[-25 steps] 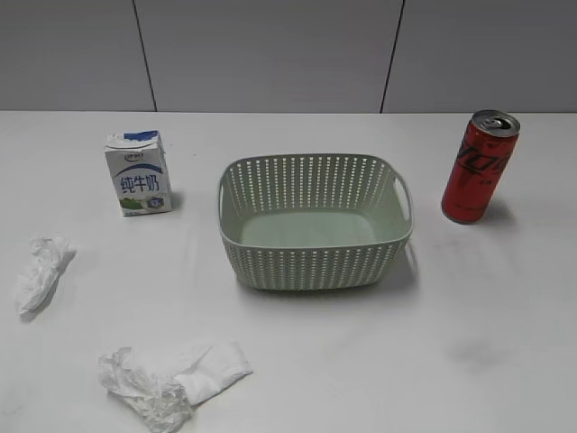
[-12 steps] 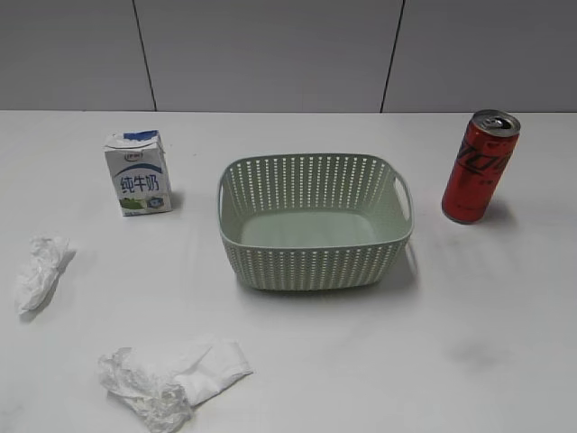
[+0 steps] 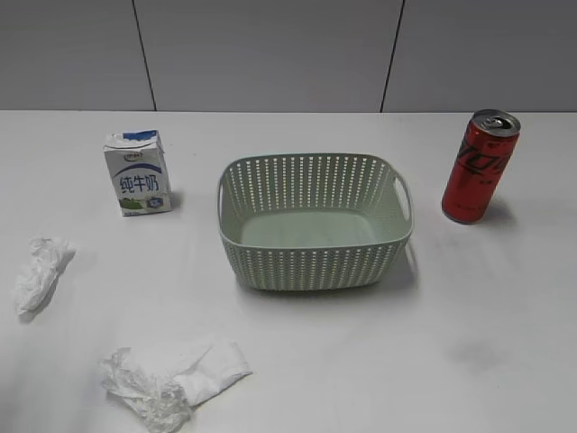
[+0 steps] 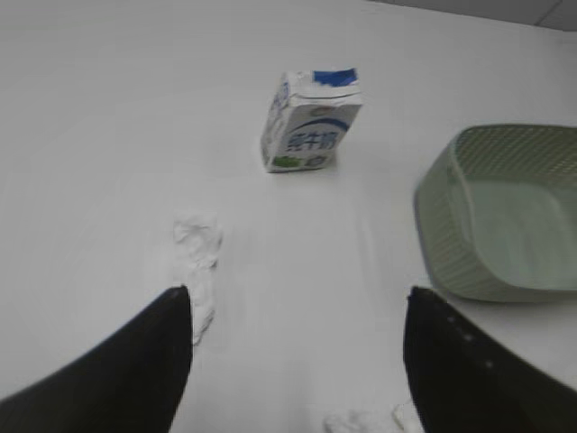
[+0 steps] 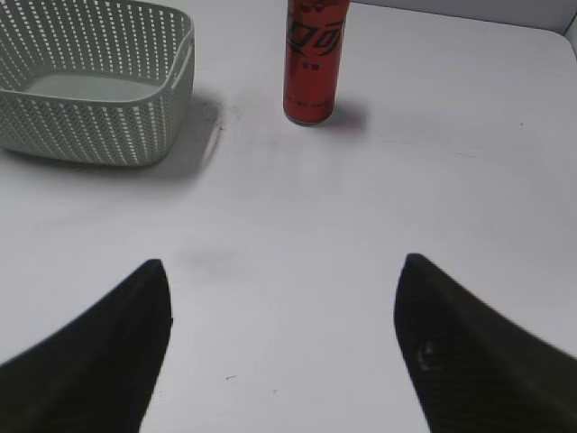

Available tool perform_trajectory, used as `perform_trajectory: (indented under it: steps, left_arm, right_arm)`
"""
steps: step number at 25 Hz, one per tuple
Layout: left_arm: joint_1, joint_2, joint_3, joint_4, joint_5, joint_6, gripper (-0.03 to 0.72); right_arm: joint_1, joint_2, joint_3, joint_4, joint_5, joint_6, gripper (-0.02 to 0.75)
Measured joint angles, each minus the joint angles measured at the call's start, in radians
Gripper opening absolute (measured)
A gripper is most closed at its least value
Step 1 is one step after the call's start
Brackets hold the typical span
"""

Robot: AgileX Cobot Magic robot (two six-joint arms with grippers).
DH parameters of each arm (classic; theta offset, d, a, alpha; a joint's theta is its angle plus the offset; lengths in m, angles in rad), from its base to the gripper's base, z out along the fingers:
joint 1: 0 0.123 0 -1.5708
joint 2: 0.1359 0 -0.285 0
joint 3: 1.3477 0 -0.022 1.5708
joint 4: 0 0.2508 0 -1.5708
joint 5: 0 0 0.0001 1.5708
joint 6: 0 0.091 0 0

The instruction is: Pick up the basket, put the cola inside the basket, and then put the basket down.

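nothing on the table had shifted since the earlier frames; neither arm had entered the exterior view. the basket (image 3: 315,223) sat empty mid-table, the cola (image 3: 480,167) upright well to its right, probably staged apart so one arm could lift while the other loaded. only the wrist views showed the left gripper (image 4: 297,311) and right gripper (image 5: 281,289), both spread wide and holding nothing. the milk carton (image 4: 311,121) stood left of the basket.

exterior looks down frontally; both wrist views, low and forward-facing, share the basket (image 3: 315,221).
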Motion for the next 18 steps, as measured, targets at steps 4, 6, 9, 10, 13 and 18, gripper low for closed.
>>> perform_trajectory:
  steps: [4, 6, 9, 10, 13, 18]
  left_arm:
    - [-0.030, 0.155, -0.105, -0.042, 0.029, 0.018, 0.553]
    - [-0.053, 0.257, -0.164, -0.052, 0.060, 0.019, 0.553]
    - [-0.112, 0.399, -0.266, -0.054, 0.113, 0.015, 0.553]
    - [-0.136, 0.439, -0.295, -0.051, 0.128, 0.004, 0.553]
    - [-0.235, 0.566, -0.393, 0.003, 0.150, -0.059, 0.553]
    - [-0.398, 0.766, -0.552, 0.167, 0.174, -0.231, 0.553]
  right_arm:
    - [0.000, 0.000, 0.000, 0.000, 0.000, 0.000, 0.585]
    - [0.000, 0.000, 0.000, 0.000, 0.000, 0.000, 0.585]
    - [0.000, 0.000, 0.000, 0.000, 0.000, 0.000, 0.585]
    - [0.000, 0.000, 0.000, 0.000, 0.000, 0.000, 0.585]
    - [0.000, 0.000, 0.000, 0.000, 0.000, 0.000, 0.585]
    - [0.000, 0.000, 0.000, 0.000, 0.000, 0.000, 0.584]
